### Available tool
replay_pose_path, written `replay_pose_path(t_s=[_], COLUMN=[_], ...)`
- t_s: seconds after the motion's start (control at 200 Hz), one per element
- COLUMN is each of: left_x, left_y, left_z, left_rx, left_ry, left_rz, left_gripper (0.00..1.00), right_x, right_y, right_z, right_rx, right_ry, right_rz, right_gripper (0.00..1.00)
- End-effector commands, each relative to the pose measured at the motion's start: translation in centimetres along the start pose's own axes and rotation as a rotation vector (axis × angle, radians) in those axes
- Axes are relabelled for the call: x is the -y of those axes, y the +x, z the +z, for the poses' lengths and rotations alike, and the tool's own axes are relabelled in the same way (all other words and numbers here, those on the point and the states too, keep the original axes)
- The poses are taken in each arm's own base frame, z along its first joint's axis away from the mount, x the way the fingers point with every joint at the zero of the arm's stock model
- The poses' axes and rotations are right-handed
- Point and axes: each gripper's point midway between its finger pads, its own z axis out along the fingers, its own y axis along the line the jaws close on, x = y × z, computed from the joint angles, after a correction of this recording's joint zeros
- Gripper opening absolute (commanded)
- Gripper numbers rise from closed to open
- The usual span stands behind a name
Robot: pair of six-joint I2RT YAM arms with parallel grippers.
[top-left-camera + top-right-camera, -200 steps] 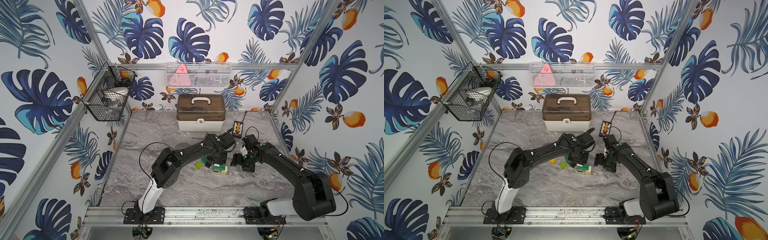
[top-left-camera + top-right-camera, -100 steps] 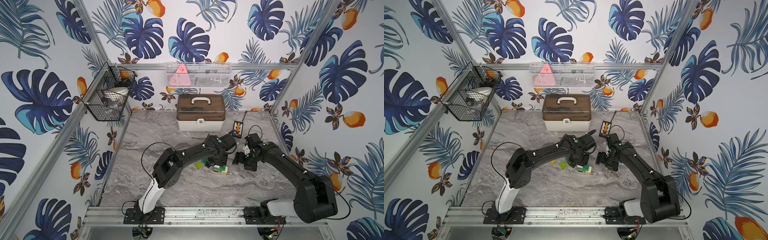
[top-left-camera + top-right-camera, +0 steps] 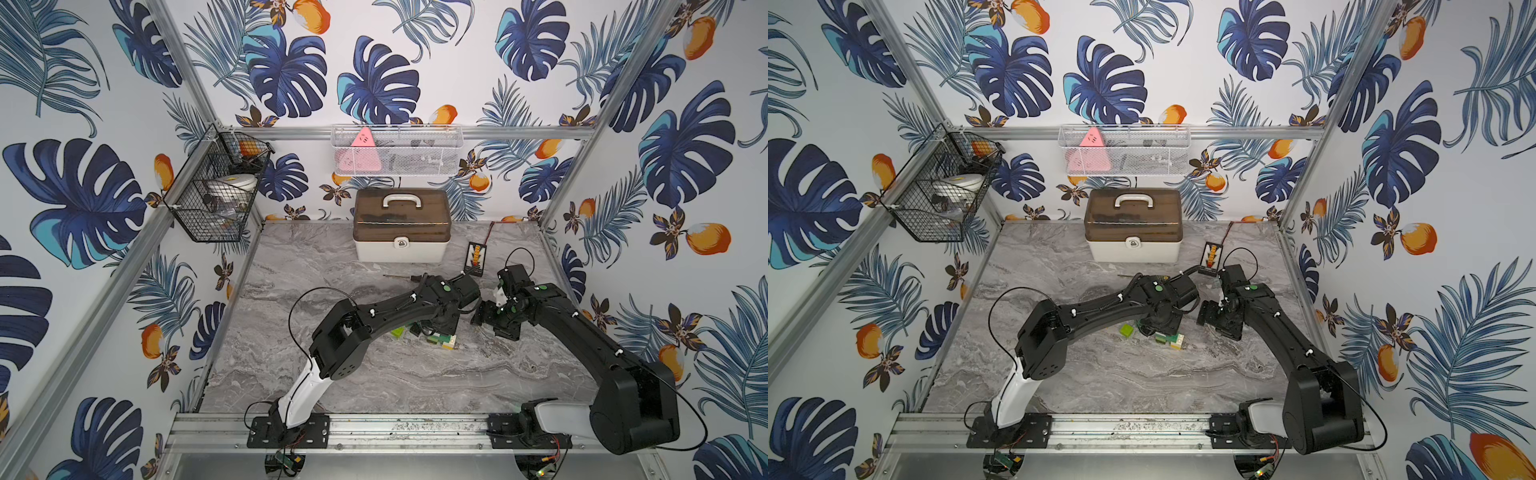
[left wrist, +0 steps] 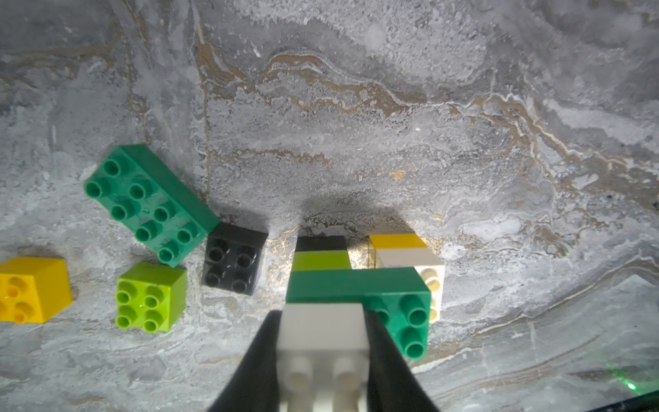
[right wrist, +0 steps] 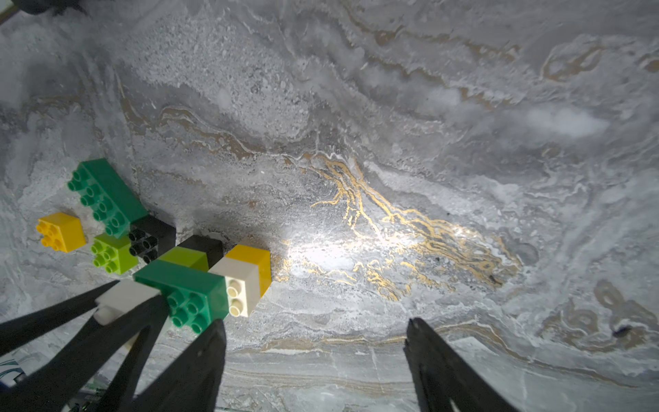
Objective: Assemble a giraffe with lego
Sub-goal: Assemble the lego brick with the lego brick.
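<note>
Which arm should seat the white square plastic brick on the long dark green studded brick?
Left. The left gripper is shut on the white square plastic brick, held up against the long dark green studded brick. The right gripper is open and empty over the grey marble tabletop.

Your left arm was bent sharply at the elbow, its forearm stretched low and forward. The left gripper pointed downward, its jaws clamped tight on a white brick. Your right arm leaned in from the opposite side. The right gripper hung just beside the left one, jaws spread wide with nothing between them.
</note>
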Motion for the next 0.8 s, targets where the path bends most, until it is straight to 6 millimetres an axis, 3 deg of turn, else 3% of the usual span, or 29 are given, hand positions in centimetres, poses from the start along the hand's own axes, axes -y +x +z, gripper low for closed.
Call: replay_pose_path(t_s=[0.0,0.16,0.405,0.796], left_x=[-1.8,-1.4,0.1,0.2], left_y=[2.8,2.6,1.5,0.3], left_z=[1.9,1.3,-0.1,-1.1], left_rx=[-0.105,-0.083,-0.038,-0.006], left_ry=[-0.094,-0.057,0.024,0.074], left_rz=[0.044,0.029,0.020,-0.012], left_gripper=[0.12,0.13,0.30,0.44], right_x=[0.1,0.2,0.0,0.2], right_y=[-0.2,-0.3,-0.7,-0.8], right_z=[-0.5,-0.6,-0.8,-1.1], right_rx=[0.005,0.007,0.011,0.017], right_ry=[0.003,-0.001,-0.006,0.000], right_rz=[-0.009,-0.004,-0.004,-0.001], right_gripper=[0.82,0.82,0.82,0.82])
